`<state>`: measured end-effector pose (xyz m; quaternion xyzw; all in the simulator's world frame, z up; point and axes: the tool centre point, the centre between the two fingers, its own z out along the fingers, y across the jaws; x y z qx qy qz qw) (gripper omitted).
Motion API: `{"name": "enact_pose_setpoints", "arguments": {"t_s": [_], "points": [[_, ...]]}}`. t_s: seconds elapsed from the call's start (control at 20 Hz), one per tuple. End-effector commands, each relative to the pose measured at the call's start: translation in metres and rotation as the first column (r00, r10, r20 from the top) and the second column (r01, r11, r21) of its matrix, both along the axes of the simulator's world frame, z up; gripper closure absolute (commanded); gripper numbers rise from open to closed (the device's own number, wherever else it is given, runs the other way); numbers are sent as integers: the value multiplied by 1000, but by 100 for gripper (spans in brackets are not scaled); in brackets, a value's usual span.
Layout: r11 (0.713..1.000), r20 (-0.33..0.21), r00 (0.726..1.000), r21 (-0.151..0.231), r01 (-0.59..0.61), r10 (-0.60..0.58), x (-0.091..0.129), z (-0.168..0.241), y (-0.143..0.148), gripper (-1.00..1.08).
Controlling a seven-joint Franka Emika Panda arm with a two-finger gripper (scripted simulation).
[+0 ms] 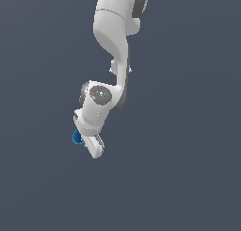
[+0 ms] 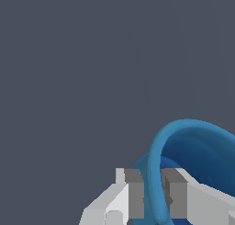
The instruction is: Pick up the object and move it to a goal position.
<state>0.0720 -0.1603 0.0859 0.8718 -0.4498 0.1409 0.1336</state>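
- While the arm (image 1: 115, 32) hangs down from the top of the exterior view, we see the object (image 1: 76, 138) as a tiny bright-blue round thing at the gripper (image 1: 92, 143), on the side toward the exterior view's left.
- From the wrist view we read the object (image 2: 193, 155) as cup-like: a lighter blue rim arcs over a darker blue hollow.
- We see nothing inside that hollow beyond shaded blue wall; part of it is cut off by the frame edge.
- We see the fingers (image 2: 135, 196) drawn narrow, clamped on the object's rim: one grey pad sits on the outside of the wall, the other (image 2: 176, 199) on the inside, with the blue rim running between them and touching both.
- In the exterior view the object is mostly hidden by the white gripper body; only a small blue crescent shows, much smaller than the gripper.
- We see only a flat dark grey-blue background around arm and object in both views; we cannot tell whether the object rests on a surface or is lifted off it.
- The gripper is tilted, its tip pointing down and toward the exterior view's left.
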Motion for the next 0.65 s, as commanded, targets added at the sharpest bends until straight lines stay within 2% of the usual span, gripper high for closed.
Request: {"name": "enact_pose_setpoints", "arguments": {"t_s": [0.0,0.3,0.6], "points": [[1000,3,1000,0,-2,2,9,3,-12,108],[1000,3,1000,0,-2,2,20,5,-29,108],[1000,2,1000,0,-2,2,23,5,-33,108]]}}
